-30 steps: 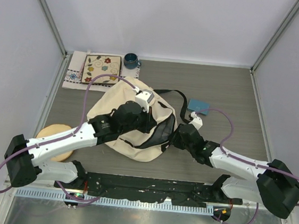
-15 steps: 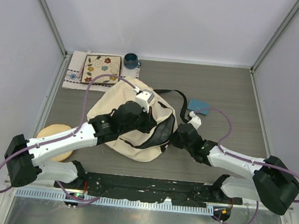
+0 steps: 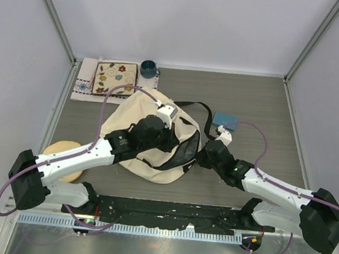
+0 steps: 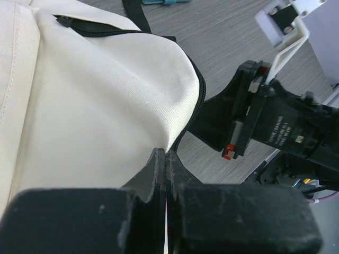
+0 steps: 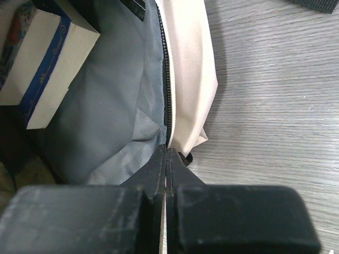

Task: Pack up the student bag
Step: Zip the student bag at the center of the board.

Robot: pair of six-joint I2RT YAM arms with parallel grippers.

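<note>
Cream student bag (image 3: 136, 112), one, pinched at its zipper rim by my left gripper (image 4: 166, 157) and right gripper (image 5: 166, 154); at least two books inside.

A flowery cloth (image 3: 109, 79) lay at the back of the gray table (image 3: 257, 100), a blue mug (image 3: 148, 69) just beside it. A round tan disc (image 3: 55, 151) sat well apart from them.

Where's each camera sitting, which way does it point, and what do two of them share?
Top external: above and behind the bases, looking down at the table; both arms show.
Left wrist: on the left arm, past the left gripper pinching the student bag; right arm beyond.
Right wrist: looking past the right gripper into the bag at books.
Shared: both wrist views show the bag's zipper edge.
</note>
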